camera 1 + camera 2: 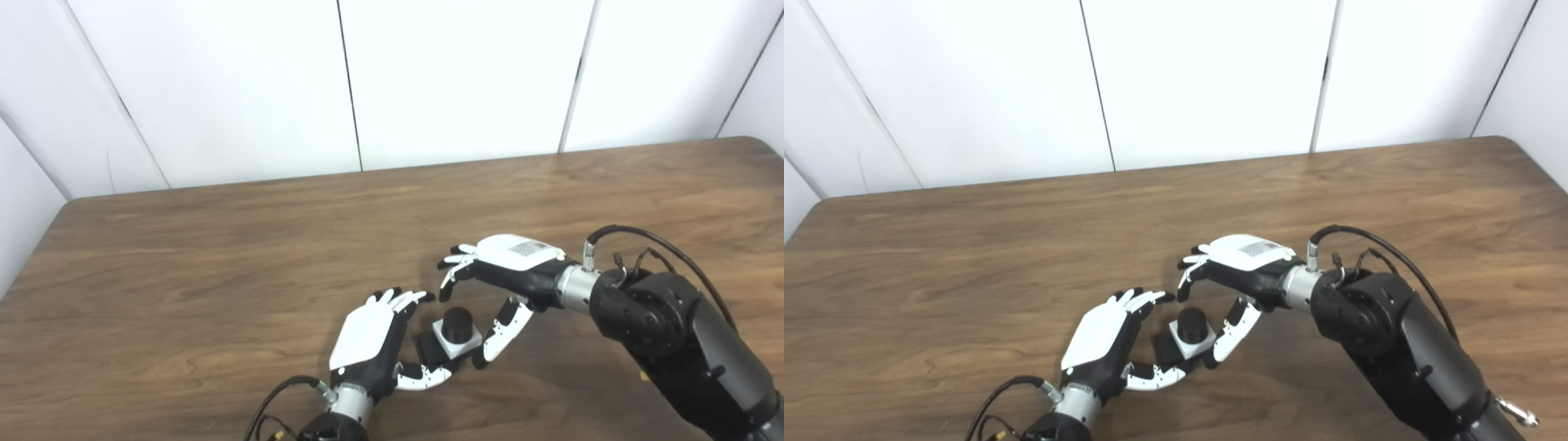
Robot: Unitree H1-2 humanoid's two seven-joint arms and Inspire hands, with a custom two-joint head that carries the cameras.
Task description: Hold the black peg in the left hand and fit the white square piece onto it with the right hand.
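Observation:
The black peg (457,324) stands on the wooden table (245,257) with the white square piece (459,344) seated around it; a black base part (430,349) shows at its left. My left hand (373,340) is open beside it on the left, thumb curled under the base, not gripping. My right hand (508,275) is open on the right, fingers arched above and behind the peg and thumb reaching down to the piece's right side, apart from it. The same things show in the right eye view: peg (1192,322), left hand (1108,337), right hand (1243,269).
White wall panels (429,79) stand behind the table's far edge. My right forearm (674,331) crosses the lower right. A cable (275,398) loops at my left wrist near the front edge. Bare wood lies to the left and far side.

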